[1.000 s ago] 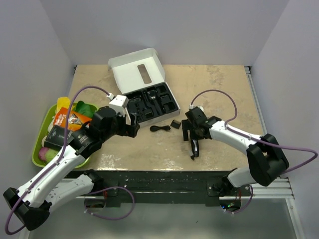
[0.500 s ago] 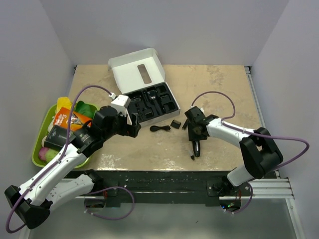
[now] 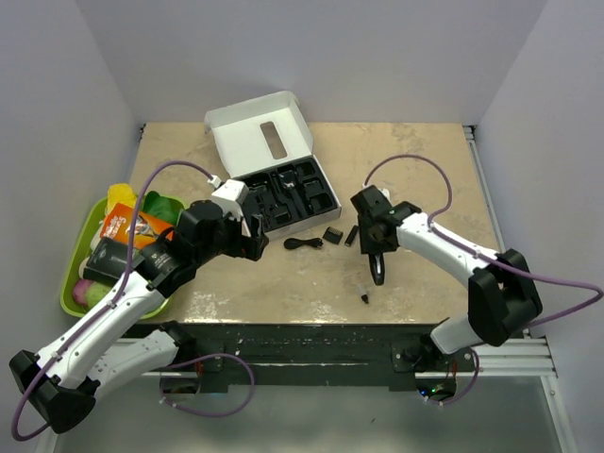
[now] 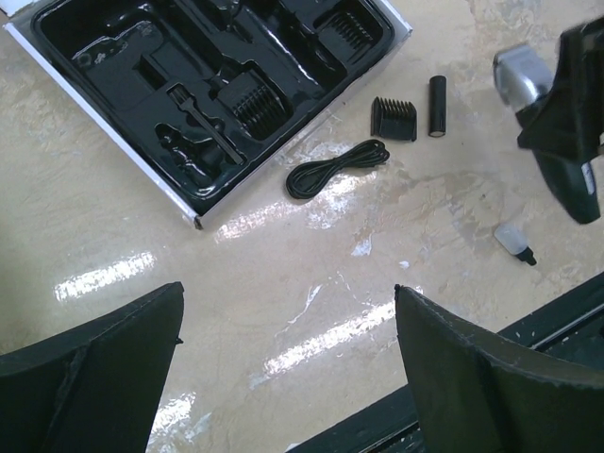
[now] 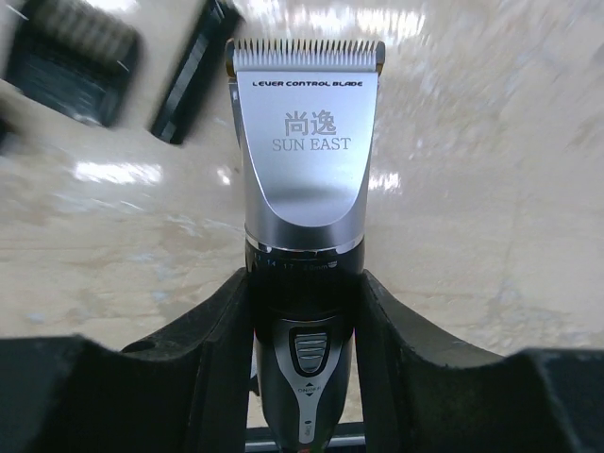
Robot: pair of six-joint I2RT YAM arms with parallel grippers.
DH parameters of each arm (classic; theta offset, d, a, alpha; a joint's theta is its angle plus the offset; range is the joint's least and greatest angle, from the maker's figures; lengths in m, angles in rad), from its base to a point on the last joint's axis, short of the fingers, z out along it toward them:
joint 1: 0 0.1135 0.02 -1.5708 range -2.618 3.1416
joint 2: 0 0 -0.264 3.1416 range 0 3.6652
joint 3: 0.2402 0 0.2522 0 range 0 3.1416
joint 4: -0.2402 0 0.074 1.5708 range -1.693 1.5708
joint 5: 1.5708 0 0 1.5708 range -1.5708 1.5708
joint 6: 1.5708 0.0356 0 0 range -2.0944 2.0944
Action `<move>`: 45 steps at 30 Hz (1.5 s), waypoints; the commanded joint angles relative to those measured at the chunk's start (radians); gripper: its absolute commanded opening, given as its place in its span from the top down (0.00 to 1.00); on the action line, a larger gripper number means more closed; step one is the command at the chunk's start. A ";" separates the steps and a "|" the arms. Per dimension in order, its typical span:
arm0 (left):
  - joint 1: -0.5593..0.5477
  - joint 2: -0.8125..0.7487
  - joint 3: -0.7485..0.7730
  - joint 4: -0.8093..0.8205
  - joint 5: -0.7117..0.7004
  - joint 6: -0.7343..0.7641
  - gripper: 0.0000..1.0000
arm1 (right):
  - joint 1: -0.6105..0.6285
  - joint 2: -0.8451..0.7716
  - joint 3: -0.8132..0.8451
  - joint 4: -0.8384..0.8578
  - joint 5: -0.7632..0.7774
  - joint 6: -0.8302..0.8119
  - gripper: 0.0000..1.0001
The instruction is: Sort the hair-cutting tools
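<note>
My right gripper (image 3: pixel 375 247) is shut on the slim black hair clipper (image 3: pixel 379 270), holding it just above the table at centre right. In the right wrist view my gripper (image 5: pixel 304 311) clamps the clipper (image 5: pixel 307 189) below its silver blade head. A black comb attachment (image 3: pixel 332 233), a short black stick (image 3: pixel 350 234) and the coiled black cord (image 3: pixel 304 243) lie left of it. My left gripper (image 3: pixel 257 247) is open and empty, left of the cord. The left wrist view shows the cord (image 4: pixel 337 168), the attachment (image 4: pixel 394 118) and the clipper (image 4: pixel 522 77).
The white box with the black insert (image 3: pixel 283 193) stands open behind the cord, with attachments in its insert (image 4: pixel 208 85). A small clear bottle (image 3: pixel 363 297) lies near the front edge. A green tray (image 3: pixel 71 283) of packets and fruit sits at the far left.
My right gripper has moved a little away from the front edge and turned, with the clipper in it. The small bottle stays on the table. The left arm has barely moved.
</note>
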 commanded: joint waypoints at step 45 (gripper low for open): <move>-0.002 0.045 0.072 -0.036 0.033 0.016 0.04 | 0.095 0.749 1.098 0.154 -0.171 -0.241 1.00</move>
